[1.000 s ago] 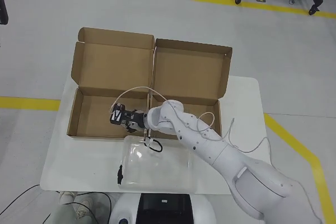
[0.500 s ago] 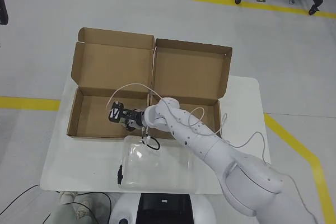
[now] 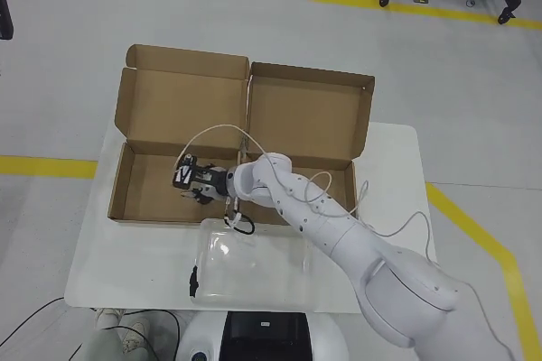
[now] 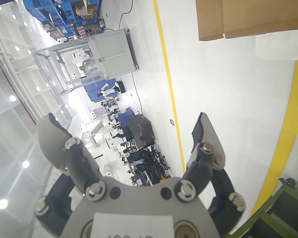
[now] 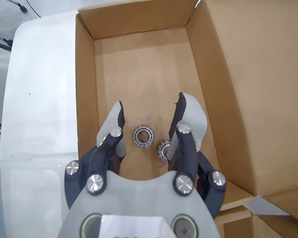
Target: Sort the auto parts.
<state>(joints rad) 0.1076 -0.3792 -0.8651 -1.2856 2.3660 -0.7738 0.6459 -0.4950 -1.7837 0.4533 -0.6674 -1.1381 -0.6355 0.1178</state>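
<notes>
Where the right gripper (image 5: 150, 115) hangs over the brown open cardboard box (image 5: 144, 70), its two fingers stand moderately apart, gripping nothing. Just past the gap between them, one silvery metal roller-bearing ring (image 5: 143, 136) lies flat on the box floor. A second silvery bearing ring (image 5: 163, 149) sits just beside it, tilted, partly hidden behind one finger (image 5: 188, 115). The fingertips seem clear of the floor, but the height is hard to judge. A white label (image 5: 132, 226) on the gripper base is cut off at the edge, print illegible. The white table (image 5: 39, 87) runs alongside the box wall.

The left gripper (image 4: 125, 122) is spread wide and empty, facing the hall floor. A yellow floor line (image 4: 168, 75) lies beyond the gap. A second white label (image 4: 131, 224) on its base is likewise unreadable.
</notes>
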